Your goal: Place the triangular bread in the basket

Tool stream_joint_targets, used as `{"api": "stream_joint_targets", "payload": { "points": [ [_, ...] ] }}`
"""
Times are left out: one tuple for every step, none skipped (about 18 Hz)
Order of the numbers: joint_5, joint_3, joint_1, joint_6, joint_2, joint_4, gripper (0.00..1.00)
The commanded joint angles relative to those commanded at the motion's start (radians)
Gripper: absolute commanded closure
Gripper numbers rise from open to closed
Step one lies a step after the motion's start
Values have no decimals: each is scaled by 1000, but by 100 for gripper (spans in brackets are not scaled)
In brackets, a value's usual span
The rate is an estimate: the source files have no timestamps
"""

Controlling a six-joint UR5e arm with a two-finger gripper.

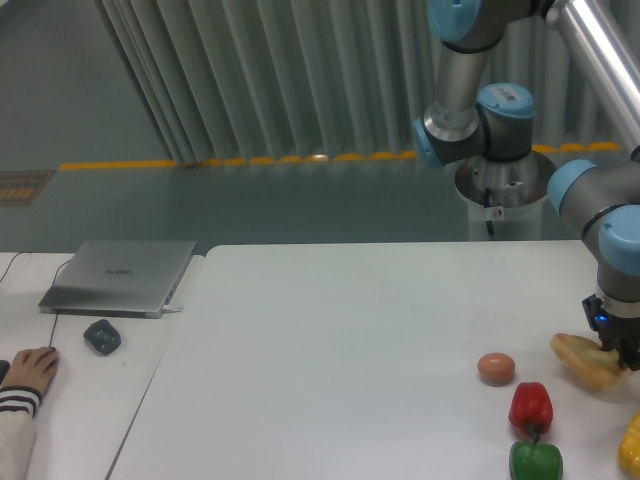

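Note:
The triangular bread (583, 361) is a pale golden-tan wedge at the table's right edge, tilted with its right end between my fingers. My gripper (622, 352) comes down from above at the far right and is shut on that end of the bread, low over the table. The fingertips are partly cut off by the frame's edge. No basket is in view.
A small brown egg (496, 368) lies left of the bread. A red pepper (530, 405), a green pepper (535, 463) and a yellow pepper (631, 445) sit at the front right. A laptop (120, 276), a mouse (102, 336) and a person's hand (30, 372) are on the left table.

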Motion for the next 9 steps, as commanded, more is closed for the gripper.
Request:
{"api": "stream_joint_targets", "payload": {
  "points": [
    [0,12,0,-2,5,-17,95],
    [0,26,0,-2,9,-40,95],
    [0,43,0,-2,14,-67,95],
    [0,61,0,0,15,-89,95],
    [0,78,0,0,20,-112,95],
    [-5,90,2,0,28,-124,95],
    [-11,101,3,2,35,-129,95],
    [-12,110,6,6,43,-134,94],
    [-11,115,12,33,51,-138,95]
  ]
}}
